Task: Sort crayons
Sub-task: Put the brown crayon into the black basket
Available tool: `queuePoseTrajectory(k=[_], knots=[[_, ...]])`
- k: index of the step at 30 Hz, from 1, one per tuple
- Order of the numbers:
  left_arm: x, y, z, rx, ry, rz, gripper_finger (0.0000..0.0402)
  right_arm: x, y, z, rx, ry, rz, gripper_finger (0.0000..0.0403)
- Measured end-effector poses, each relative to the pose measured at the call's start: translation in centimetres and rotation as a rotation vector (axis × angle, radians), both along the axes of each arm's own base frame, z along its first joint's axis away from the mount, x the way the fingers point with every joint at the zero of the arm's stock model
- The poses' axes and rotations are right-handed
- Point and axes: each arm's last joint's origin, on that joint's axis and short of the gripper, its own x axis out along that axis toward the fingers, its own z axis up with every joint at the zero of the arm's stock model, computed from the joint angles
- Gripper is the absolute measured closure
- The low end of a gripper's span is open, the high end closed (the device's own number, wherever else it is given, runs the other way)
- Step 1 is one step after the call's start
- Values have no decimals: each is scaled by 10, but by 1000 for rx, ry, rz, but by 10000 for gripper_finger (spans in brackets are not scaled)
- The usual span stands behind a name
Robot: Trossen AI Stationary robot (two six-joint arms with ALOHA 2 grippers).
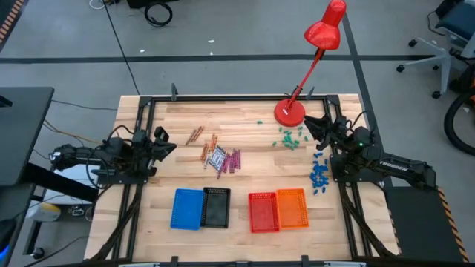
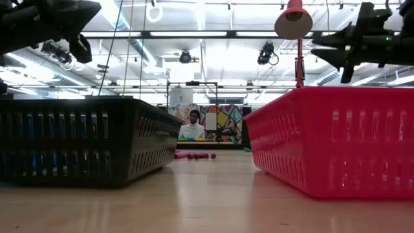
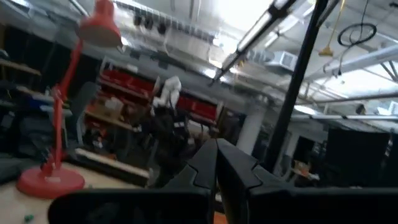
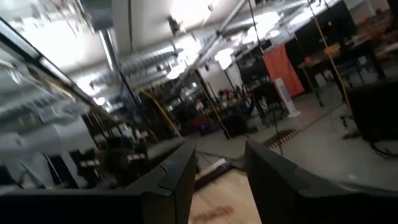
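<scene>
crayons (image 1: 220, 156) heaped at frame centre of the high view, above the four trays | left gripper (image 1: 165, 142) raised at centre left, fingers pressed together, nothing held | right gripper (image 1: 312, 127) raised at upper right beside red lamp (image 1: 290, 111), fingers spread, nothing held

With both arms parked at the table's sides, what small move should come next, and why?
Probably the left gripper should open and reach toward the crayons. Its fingers are shut and empty, the pile lies untouched mid-table closer to it, and the right gripper waits open near the red lamp's base.
</scene>
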Motion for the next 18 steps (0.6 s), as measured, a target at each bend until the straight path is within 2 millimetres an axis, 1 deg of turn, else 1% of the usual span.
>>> queuePoseTrajectory(k=[2,4,7,9,11,13,15,18], knots=[[-2,2,3,-28,-34,61,381,0,1,1,27,-24,26,259],[-4,5,7,-52,-72,158,381,1,2,0,87,-37,75,259],[-7,7,12,83,-57,317,381,4,2,-3,115,-18,88,259],[-8,8,22,139,-48,352,381,7,2,-5,134,4,73,259],[-10,8,35,156,-44,367,381,10,1,-6,121,24,44,259],[-8,9,43,192,26,380,381,14,0,-2,73,45,23,259],[-4,10,50,231,118,391,381,18,-2,6,38,55,11,259],[1,12,64,250,189,413,381,27,-5,20,8,96,-3,259]])
